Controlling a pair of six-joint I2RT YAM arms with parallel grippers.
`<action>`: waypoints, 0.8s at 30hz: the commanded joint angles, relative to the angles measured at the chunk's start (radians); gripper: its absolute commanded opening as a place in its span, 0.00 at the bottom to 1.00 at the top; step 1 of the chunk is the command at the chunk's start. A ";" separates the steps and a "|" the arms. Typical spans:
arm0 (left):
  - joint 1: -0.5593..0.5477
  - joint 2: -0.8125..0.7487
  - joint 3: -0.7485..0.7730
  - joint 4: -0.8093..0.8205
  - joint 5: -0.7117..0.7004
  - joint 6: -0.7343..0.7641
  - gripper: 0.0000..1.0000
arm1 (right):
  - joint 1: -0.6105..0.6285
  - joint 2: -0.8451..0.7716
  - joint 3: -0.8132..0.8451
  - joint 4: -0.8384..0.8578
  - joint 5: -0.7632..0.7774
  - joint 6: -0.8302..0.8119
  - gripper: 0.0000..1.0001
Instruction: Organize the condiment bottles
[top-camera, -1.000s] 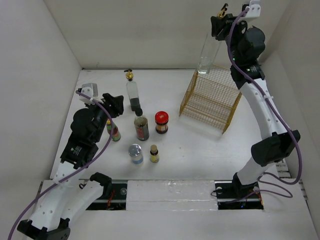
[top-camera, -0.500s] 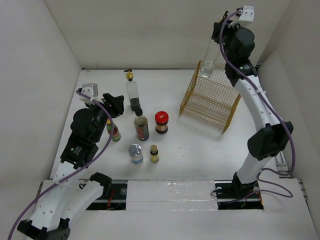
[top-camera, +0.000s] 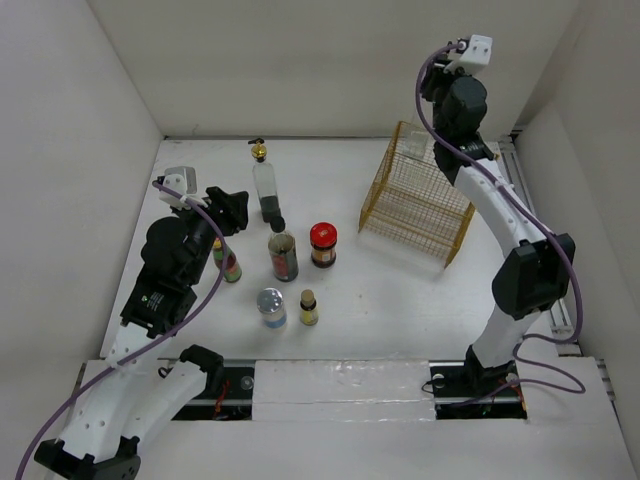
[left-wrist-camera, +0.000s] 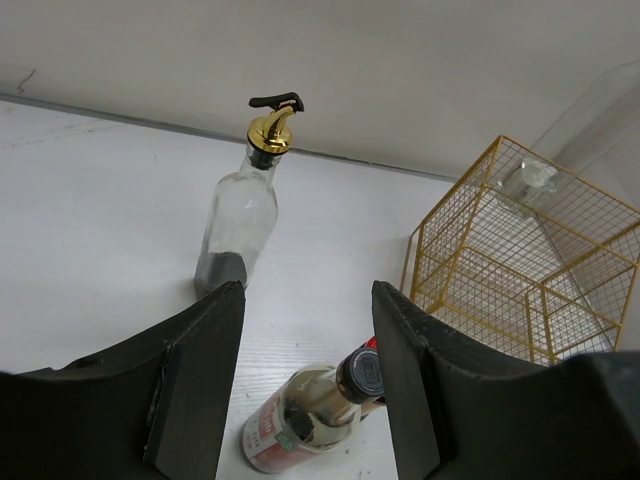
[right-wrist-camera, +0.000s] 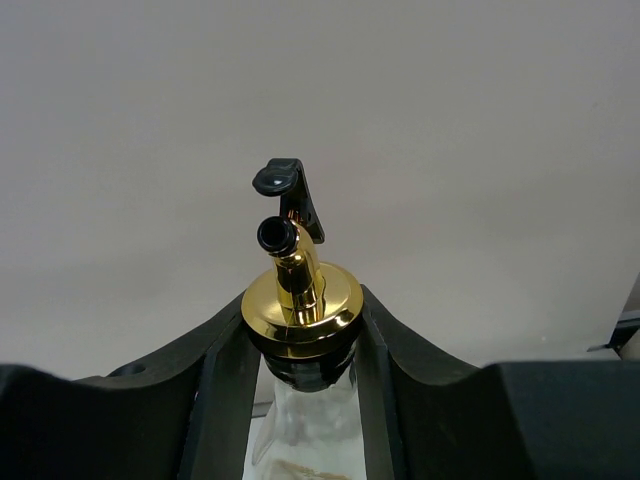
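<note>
Right gripper (right-wrist-camera: 303, 345): the jaws are closed on the neck of a tall clear bottle (right-wrist-camera: 305, 435), one finger on each side, directly below the gold spout (right-wrist-camera: 298, 285). The spout and its black flip cap project above the fingers.

In the top view the right arm is raised at the far right of the table (top-camera: 400, 290). The held bottle hangs below the gripper. Its base is at the far corner of the gold wire basket (top-camera: 415, 195). In the left wrist view the base appears behind the mesh. Contact with the basket floor cannot be determined.

Left gripper (left-wrist-camera: 308, 300): the jaws are partly open and hold nothing. The dark black-capped jar (left-wrist-camera: 305, 425) lies below the gap, clear of both fingers. The second gold-spouted bottle (left-wrist-camera: 240, 215) stands upright beyond the left finger.

The remaining items stand on the table in front of the left arm:
- colourful-labelled bottle (top-camera: 229, 263), nearest the left gripper
- red-lidded jar (top-camera: 323, 245), just beside the dark jar
- silver-lidded jar (top-camera: 271, 307)
- small yellow bottle (top-camera: 309, 308)
</note>
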 joint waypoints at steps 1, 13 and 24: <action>0.003 -0.004 -0.007 0.046 0.012 -0.002 0.50 | 0.024 -0.007 0.004 0.218 0.054 -0.034 0.04; 0.003 0.005 -0.007 0.046 0.021 -0.002 0.50 | 0.070 0.021 -0.196 0.290 0.111 -0.034 0.08; 0.003 0.005 -0.016 0.055 0.033 -0.002 0.50 | 0.049 0.019 -0.317 0.258 0.082 0.053 0.43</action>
